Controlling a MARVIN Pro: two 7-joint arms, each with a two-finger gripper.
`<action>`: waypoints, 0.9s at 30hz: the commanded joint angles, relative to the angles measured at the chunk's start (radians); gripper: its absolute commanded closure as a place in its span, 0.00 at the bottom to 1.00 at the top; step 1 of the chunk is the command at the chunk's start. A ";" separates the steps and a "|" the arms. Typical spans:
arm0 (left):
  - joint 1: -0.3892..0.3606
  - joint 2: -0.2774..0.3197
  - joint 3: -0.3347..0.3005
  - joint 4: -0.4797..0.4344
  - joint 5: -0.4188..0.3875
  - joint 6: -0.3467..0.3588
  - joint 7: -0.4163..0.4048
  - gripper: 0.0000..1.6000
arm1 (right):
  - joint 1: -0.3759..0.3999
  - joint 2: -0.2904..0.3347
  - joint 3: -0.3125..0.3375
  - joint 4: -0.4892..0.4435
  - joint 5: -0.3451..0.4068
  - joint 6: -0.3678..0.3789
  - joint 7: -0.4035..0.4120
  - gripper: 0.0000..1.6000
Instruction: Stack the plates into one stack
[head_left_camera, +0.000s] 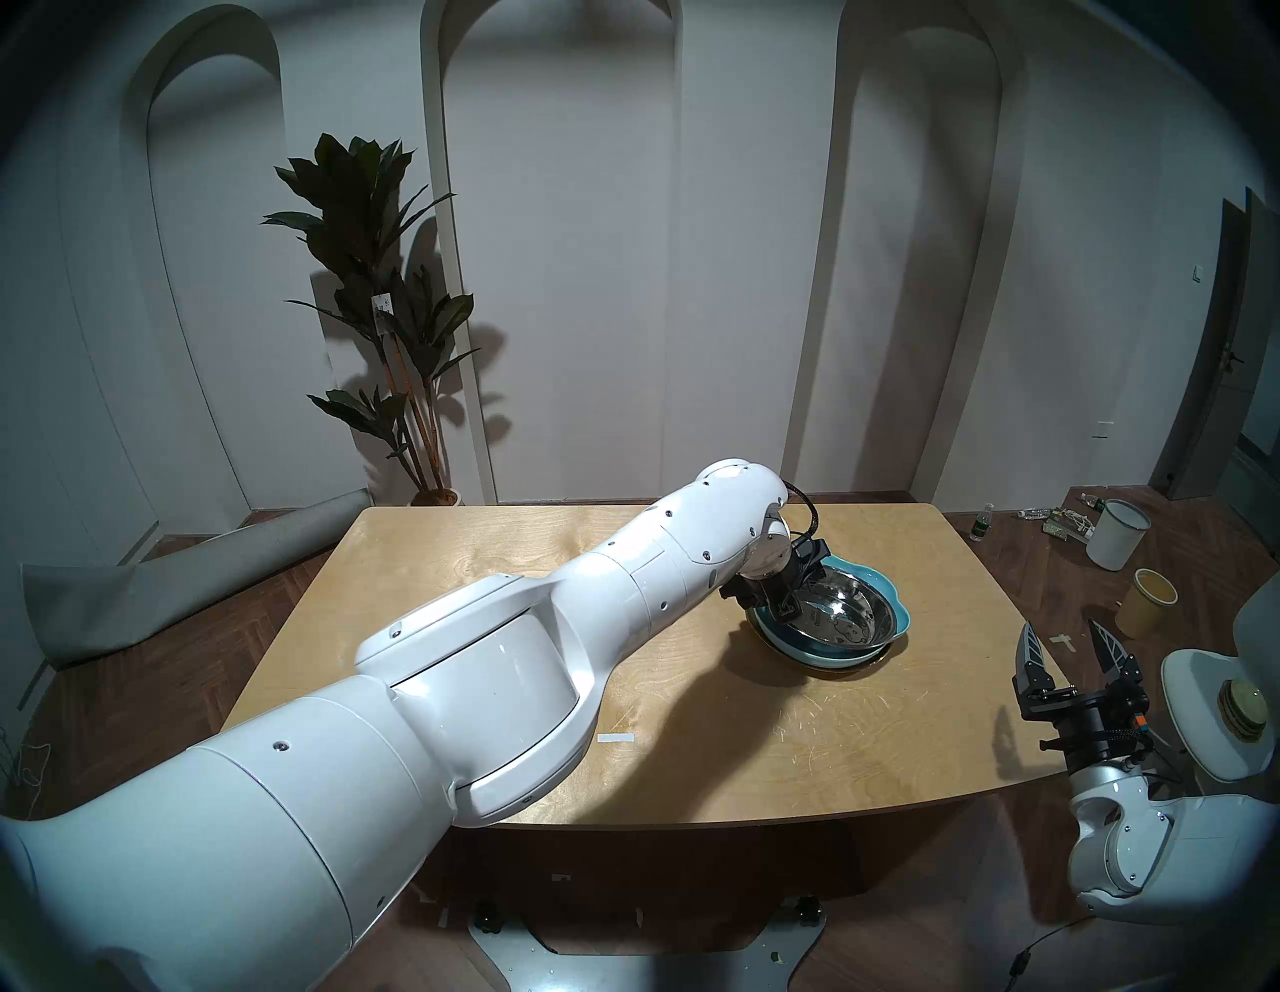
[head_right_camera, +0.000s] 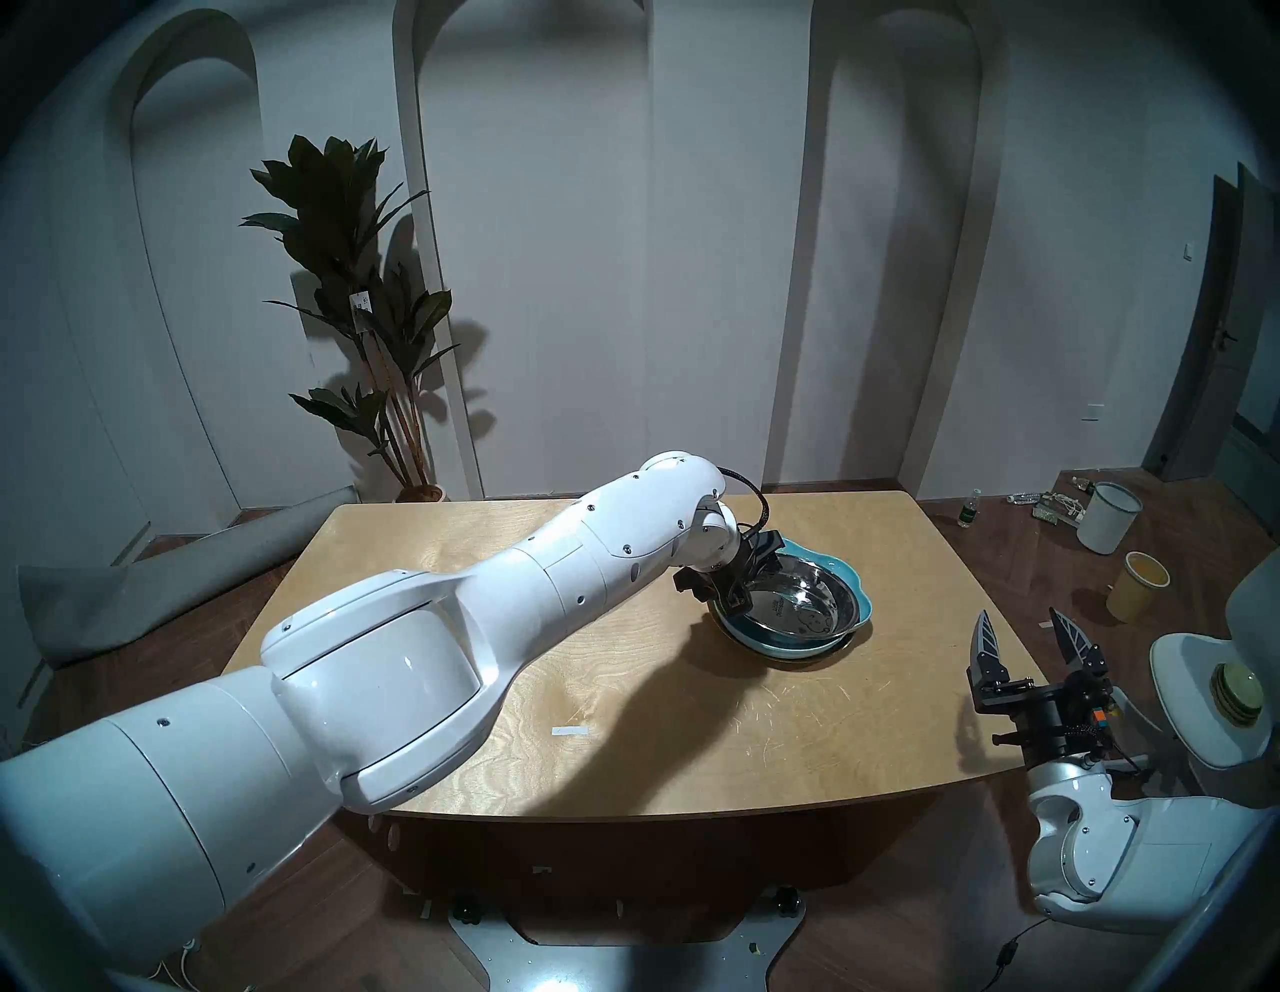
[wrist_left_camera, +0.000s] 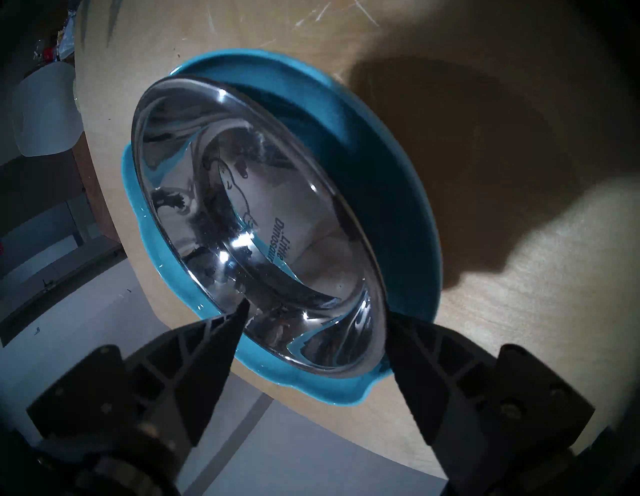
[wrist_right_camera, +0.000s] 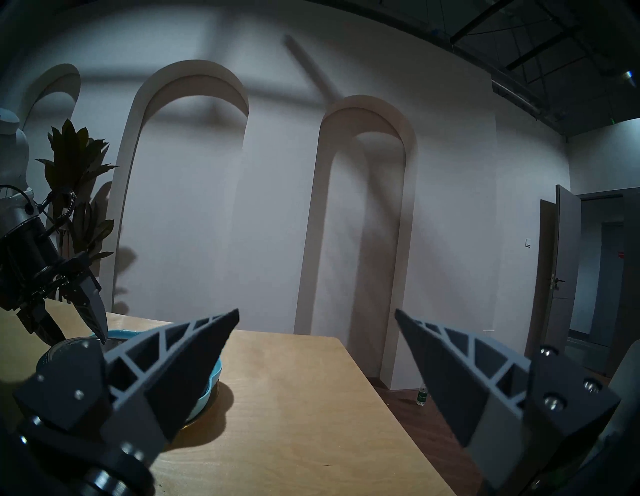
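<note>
Steel dish (head_left_camera: 838, 613) tilted inside blue dish (head_left_camera: 893, 609), uppermost of the stack; cartoon print and lettering legible on its floor in the left wrist view (wrist_left_camera: 273, 239). Blue dish (wrist_left_camera: 388, 194) lobed, rim partly hidden by the steel one. Gold plate (head_left_camera: 880, 652) lowest, only a thin edge visible at the near side beneath the blue dish. Stack located on the counter (head_left_camera: 485, 554), right of centre, toward the far edge.

Left tool (head_left_camera: 786, 589) positioned at the stack's left rim, pointing downward. Fingers spread, one (wrist_left_camera: 221, 332) over the steel dish's inner wall, the other (wrist_left_camera: 415, 343) outside its rim; rim between them, contact not confirmable. Nothing pinched.

Right tool (head_left_camera: 1063, 641) off the counter's right edge, well apart from the stack, pointing roughly level toward the far wall. Fingers spread wide and empty, confirmed in the right wrist view (wrist_right_camera: 317, 315).

Strip of white tape (head_left_camera: 616, 738) on the counter's near part. Potted plant (head_left_camera: 374, 277) against the wall beyond the counter. White bucket (head_left_camera: 1116, 533) and yellow cup (head_left_camera: 1146, 601) on the floor at right.
</note>
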 joint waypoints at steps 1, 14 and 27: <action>-0.074 -0.004 -0.016 -0.009 0.013 0.014 0.038 0.16 | -0.042 -0.044 0.082 0.002 -0.030 -0.003 -0.102 0.00; -0.099 0.037 -0.033 0.017 0.042 0.019 0.093 0.21 | -0.136 -0.177 0.275 -0.020 -0.132 -0.003 -0.095 0.00; -0.156 0.074 -0.135 0.069 -0.005 0.045 0.207 0.36 | -0.222 -0.325 0.432 -0.061 -0.236 -0.003 -0.045 0.00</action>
